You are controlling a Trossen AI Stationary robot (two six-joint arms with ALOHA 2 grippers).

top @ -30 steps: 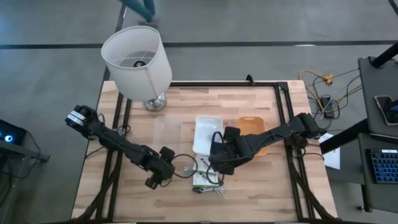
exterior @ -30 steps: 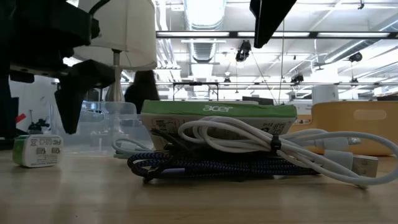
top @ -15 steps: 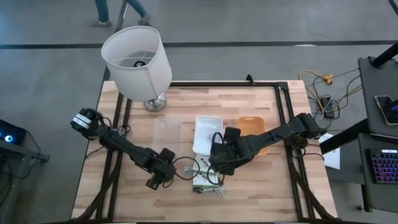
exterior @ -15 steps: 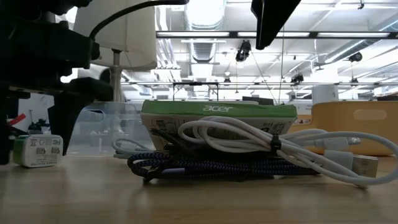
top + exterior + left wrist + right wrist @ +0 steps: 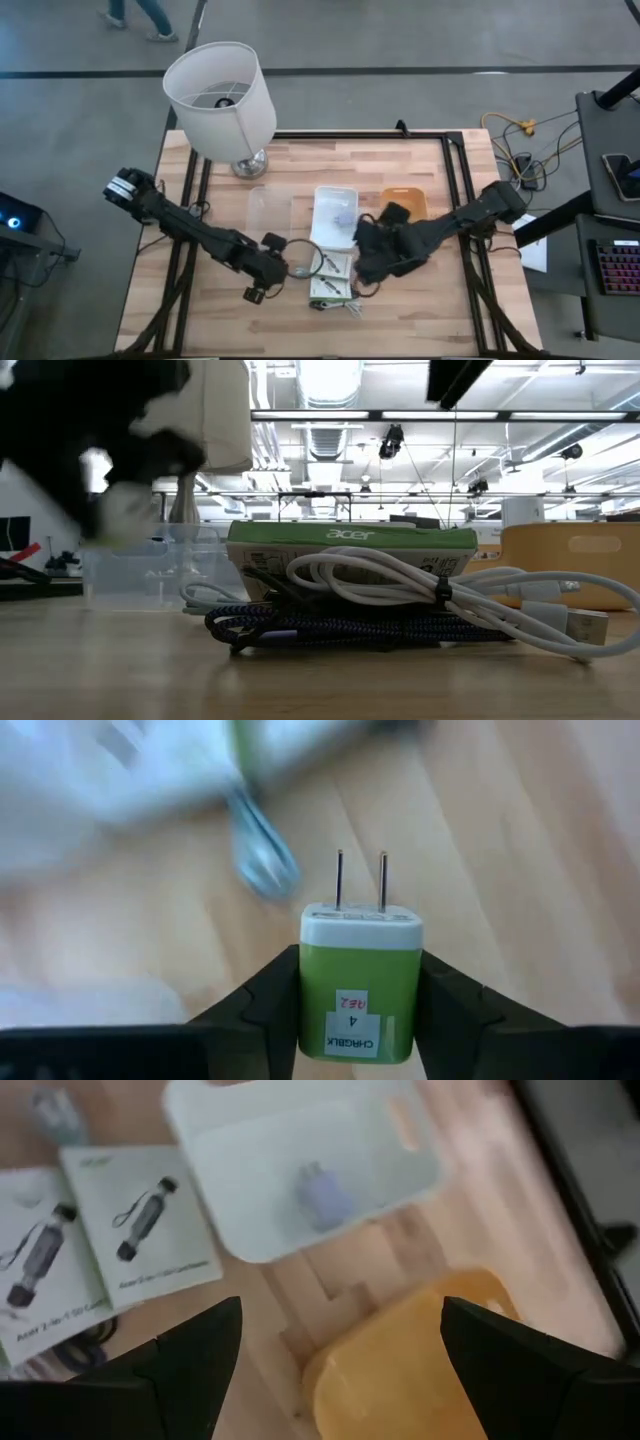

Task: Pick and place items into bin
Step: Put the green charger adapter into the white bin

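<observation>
A green and white plug charger [image 5: 360, 990] with two metal prongs sits between the fingers of my left gripper [image 5: 360, 980], which is shut on it left of the item pile [image 5: 278, 268]. In the low view it is a blur at the upper left [image 5: 125, 510]. My right gripper [image 5: 340, 1310] is open and holds nothing, above the table just right of the near end of the white bin [image 5: 335, 215]. A grey-blue cube [image 5: 325, 1195] lies in that bin. White printed packets [image 5: 150, 1230] lie on the green box [image 5: 350, 545], with a white cable [image 5: 450, 595] and a dark braided cable [image 5: 350, 628]. My left gripper pinches the charger's two green side faces [image 5: 312, 1005] between its two fingers, at the end away from the prongs. The prongs [image 5: 360, 880] point straight ahead, along the fingers. The charger is lifted clear of the table.
A white-shaded lamp [image 5: 220, 95] stands at the far left. A clear bin [image 5: 268, 212] is left of the white bin and an orange bin [image 5: 405, 205] is right of it. A black frame edges the table [image 5: 455, 180].
My left gripper has shut on the charger, which stood on the table a second ago, and has lifted it clear while moving toward the pile. My right gripper, still open, has gone toward the table's right edge and up, away from the pile.
</observation>
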